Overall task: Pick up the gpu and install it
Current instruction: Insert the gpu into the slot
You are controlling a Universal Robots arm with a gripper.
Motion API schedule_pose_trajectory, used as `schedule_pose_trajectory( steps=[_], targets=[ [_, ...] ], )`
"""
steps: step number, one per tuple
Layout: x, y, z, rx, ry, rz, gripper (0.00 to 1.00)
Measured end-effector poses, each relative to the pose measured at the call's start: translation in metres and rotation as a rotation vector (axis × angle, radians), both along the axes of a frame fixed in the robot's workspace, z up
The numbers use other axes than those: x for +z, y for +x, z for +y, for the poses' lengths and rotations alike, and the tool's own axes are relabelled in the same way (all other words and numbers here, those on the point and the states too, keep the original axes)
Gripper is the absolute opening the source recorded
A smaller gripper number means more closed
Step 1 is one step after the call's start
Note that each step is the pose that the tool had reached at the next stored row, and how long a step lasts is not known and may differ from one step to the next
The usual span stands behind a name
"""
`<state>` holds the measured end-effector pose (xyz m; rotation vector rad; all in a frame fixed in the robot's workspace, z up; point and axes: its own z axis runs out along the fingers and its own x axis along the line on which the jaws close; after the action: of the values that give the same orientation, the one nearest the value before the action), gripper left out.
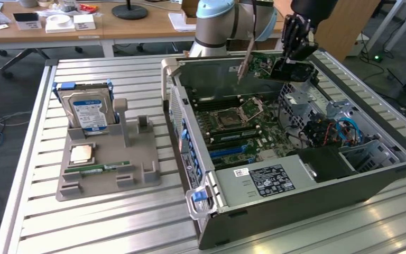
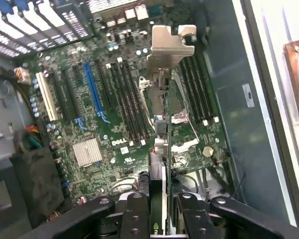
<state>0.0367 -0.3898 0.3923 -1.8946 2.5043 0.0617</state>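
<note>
**Robot arm holds graphics card above open computer, not yet installed**

A slatted silver metal table carries everything. On it, towards the exterior view's right, a large dark grey computer tower case lies on its side with its side panel off. A pale blue and grey robot arm reaches in from behind the case. Inside the case lies a green motherboard with rows of black slots and long blue expansion slots, all of them empty as far as can be seen.

Towards the exterior view's left, well apart from the case, sits a grey moulded parts stand. It holds an upright silver hard drive with a blue and white label, a small square copper-topped processor chip and a narrow green memory stick.

The gpu, a thin green circuit card with a dark fan face and a silver metal bracket at one end, hangs in the air over the far end of the case, above the motherboard and touching nothing below. The black gripper pinches it edge-on, with a finger pressed against each face of the card.

Judged from this, the pick-up is done, since the card is off its stand and firmly gripped. The install is not done, because the card sits in no slot and its bracket is not at the case's rear wall
</note>
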Motion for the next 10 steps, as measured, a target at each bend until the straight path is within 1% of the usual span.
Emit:
schedule_pose_trajectory(
  steps=[10],
  targets=[
    [-0.0012,0.0,0.0,0.181,0.0,0.0,0.26]
  ],
)
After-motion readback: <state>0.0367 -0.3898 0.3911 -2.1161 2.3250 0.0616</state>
